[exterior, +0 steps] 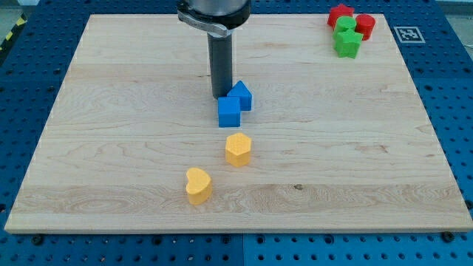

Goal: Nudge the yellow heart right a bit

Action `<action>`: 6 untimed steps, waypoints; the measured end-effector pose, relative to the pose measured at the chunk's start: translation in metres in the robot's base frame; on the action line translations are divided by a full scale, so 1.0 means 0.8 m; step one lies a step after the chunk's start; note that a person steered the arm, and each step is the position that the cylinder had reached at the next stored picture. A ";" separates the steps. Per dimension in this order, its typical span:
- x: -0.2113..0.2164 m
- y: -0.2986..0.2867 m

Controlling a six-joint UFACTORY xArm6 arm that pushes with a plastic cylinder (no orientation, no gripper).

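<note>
The yellow heart point(198, 185) lies near the view's bottom, left of centre, on the wooden board point(111, 111). A second yellow block point(238, 149), a rounded hexagon-like shape, sits up and to the right of it. My tip point(220, 97) stands at the view's centre top, just left of two touching blue blocks: a blue cube point(229, 111) and a blue house-shaped block point(242, 95). The tip is well above the yellow heart in the view and apart from it.
A cluster of blocks sits at the view's top right corner: a red star point(339, 15), a red cylinder point(365, 26), a green block point(345, 26) and a green star point(347, 43). The board's edges meet a blue perforated table.
</note>
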State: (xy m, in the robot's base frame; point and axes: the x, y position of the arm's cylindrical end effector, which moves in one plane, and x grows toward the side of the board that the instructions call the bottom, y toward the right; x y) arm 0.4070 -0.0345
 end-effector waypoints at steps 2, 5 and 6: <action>0.051 -0.116; 0.161 -0.102; 0.180 -0.104</action>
